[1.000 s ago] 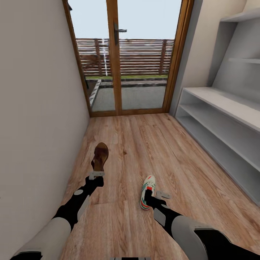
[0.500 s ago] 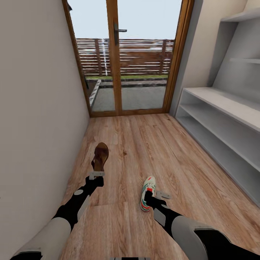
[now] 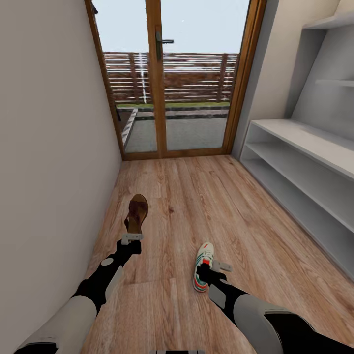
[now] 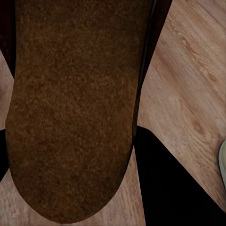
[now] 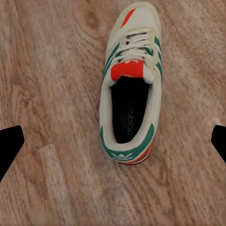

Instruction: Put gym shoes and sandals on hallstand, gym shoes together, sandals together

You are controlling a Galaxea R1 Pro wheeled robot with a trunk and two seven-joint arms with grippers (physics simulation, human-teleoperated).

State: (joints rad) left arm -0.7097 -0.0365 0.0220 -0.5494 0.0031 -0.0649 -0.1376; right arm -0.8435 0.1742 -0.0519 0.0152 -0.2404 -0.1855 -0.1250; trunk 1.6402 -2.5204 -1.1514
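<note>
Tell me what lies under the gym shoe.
The gym shoe sits upright on the corridor floor; bare planks show all round it. Its sole and the floor directly beneath it are covered.

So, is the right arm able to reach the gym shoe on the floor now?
Probably yes. The right gripper is open right above the gym shoe, with nothing between them on the corridor floor.

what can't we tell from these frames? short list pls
- Left gripper, head view: the sandal lies across its tips; whether it is gripped is unclear.
- Sandal, left wrist view: so close that its edges are cut off by the frame.
- Right gripper, right wrist view: fingertips cut off at frame edges, wide apart around the gym shoe.
- Hallstand, head view: near end cut off by frame edge.
</note>
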